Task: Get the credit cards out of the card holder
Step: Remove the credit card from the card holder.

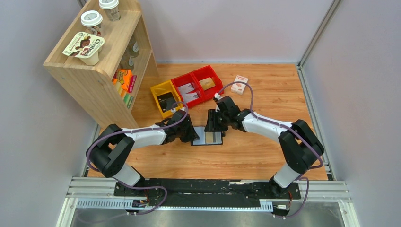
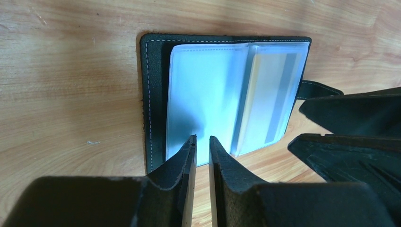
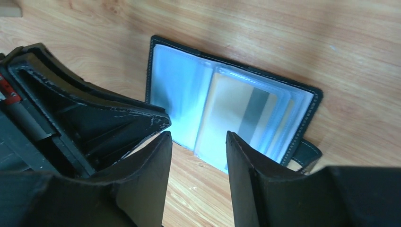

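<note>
Card holder (image 1: 208, 138) lies open, flat on wooden table (image 1: 265, 156), btwn both grippers. Yellow bin (image 1: 156, 90), 2 red bins (image 1: 176, 84) and small white-red box (image 1: 239, 85) sit behind it, well apart; wooden shelf (image 1: 101, 80) w/ cups at far left. Nothing blocks the holder.

Tan credit card (image 3: 231, 113) w/ grey stripe sits in a clear sleeve.

Both arms reach low and inward. Left gripper (image 2: 202, 139): fingers nearly together w/ a thin gap, tips at the sleeve's near edge, nothing clamped. Right gripper (image 3: 198, 134): jaws apart, at the card's near edge.

Shelf cup label too small to read.
</note>
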`<control>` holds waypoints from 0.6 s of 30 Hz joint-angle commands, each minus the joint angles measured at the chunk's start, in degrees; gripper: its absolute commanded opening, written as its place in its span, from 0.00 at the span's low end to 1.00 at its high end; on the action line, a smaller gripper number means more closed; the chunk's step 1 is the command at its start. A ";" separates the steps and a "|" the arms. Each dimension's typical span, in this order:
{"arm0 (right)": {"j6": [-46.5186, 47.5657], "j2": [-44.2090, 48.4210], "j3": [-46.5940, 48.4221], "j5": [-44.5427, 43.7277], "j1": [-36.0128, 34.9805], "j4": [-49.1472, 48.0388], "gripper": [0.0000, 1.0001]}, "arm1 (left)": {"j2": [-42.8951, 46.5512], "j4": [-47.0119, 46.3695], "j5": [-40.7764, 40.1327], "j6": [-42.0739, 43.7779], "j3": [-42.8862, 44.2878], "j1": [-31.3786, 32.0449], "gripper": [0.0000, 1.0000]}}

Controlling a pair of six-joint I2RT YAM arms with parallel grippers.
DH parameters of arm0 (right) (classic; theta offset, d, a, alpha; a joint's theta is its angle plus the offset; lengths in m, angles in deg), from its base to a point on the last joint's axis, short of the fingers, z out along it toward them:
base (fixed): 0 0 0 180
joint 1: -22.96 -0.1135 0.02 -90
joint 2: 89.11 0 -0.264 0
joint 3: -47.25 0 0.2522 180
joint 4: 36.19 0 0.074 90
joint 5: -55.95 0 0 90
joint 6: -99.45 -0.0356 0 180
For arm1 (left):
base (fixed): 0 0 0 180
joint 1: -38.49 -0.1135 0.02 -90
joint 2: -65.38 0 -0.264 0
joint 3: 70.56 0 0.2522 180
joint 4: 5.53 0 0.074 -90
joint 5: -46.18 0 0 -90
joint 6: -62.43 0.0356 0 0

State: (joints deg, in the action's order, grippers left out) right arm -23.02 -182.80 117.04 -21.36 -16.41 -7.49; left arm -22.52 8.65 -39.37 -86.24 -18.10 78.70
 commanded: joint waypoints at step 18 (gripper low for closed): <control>7.32 -4.13 8.65 -14.69 -2.64 6.59 0.63 | 1.77 5.81 -4.27 1.90 0.77 -0.04 0.23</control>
State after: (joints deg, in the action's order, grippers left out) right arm -19.68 -185.84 121.87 -31.30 -18.67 -1.63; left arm -21.55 12.19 -42.41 -85.26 -18.04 78.70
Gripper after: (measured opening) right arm 0.619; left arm 0.232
